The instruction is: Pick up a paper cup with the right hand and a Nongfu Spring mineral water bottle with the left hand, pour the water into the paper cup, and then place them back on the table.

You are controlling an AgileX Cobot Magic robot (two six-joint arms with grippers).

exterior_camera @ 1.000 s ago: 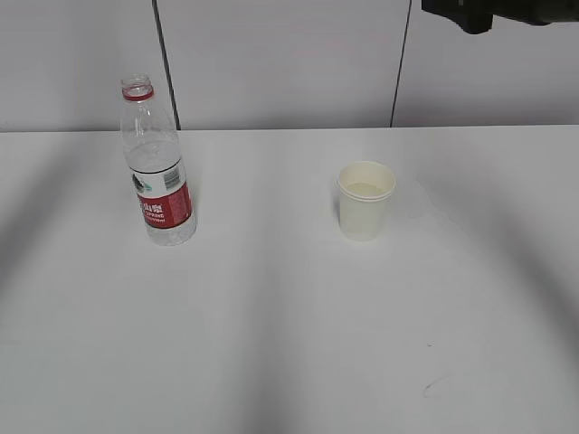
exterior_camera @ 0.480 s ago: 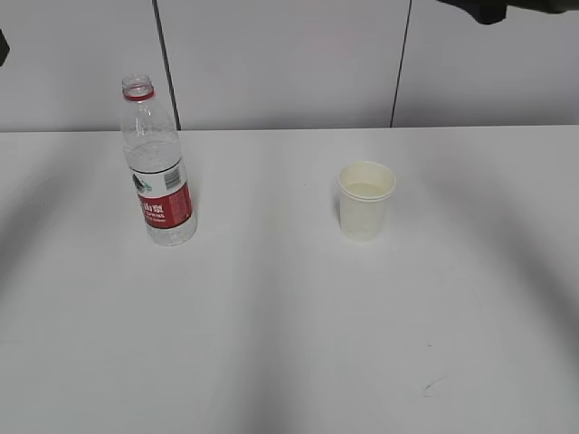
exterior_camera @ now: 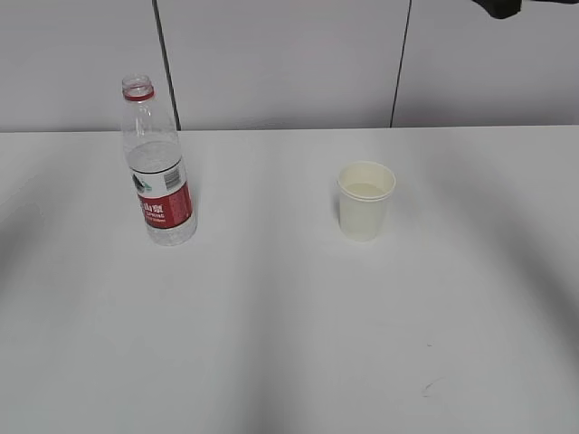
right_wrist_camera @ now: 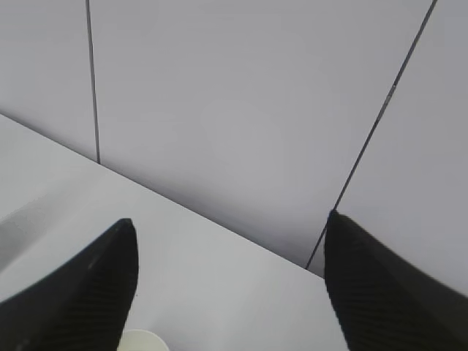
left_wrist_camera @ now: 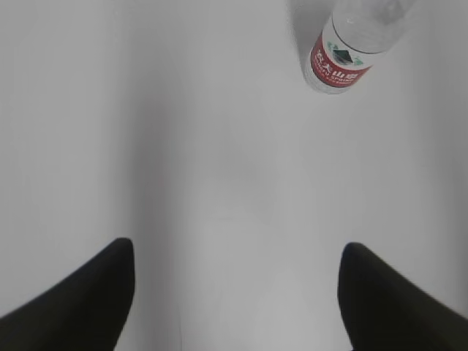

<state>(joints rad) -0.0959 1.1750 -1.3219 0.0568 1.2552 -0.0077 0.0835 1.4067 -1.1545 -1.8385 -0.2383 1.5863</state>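
Note:
The Nongfu Spring mineral water bottle (exterior_camera: 159, 176) stands upright and uncapped at the left of the table (exterior_camera: 271, 307). It also shows at the top right of the left wrist view as the bottle (left_wrist_camera: 346, 45). The paper cup (exterior_camera: 365, 202) stands upright right of centre, and only its rim (right_wrist_camera: 143, 341) shows in the right wrist view. Water cannot be made out clearly in either. My left gripper (left_wrist_camera: 238, 247) hangs open above bare table, well short of the bottle. My right gripper (right_wrist_camera: 229, 219) is open, raised and facing the back wall. Only a black scrap of the right arm (exterior_camera: 503, 7) shows in the exterior view.
A grey panelled wall (exterior_camera: 289, 63) with dark vertical seams runs along the table's far edge. Faint dark scuffs (exterior_camera: 432, 387) mark the tabletop near the front right. Soft arm shadows fall across both sides of the table.
The right arm's black part has slid up and to the right, almost out of the exterior view. Bottle and cup have stayed where they were.

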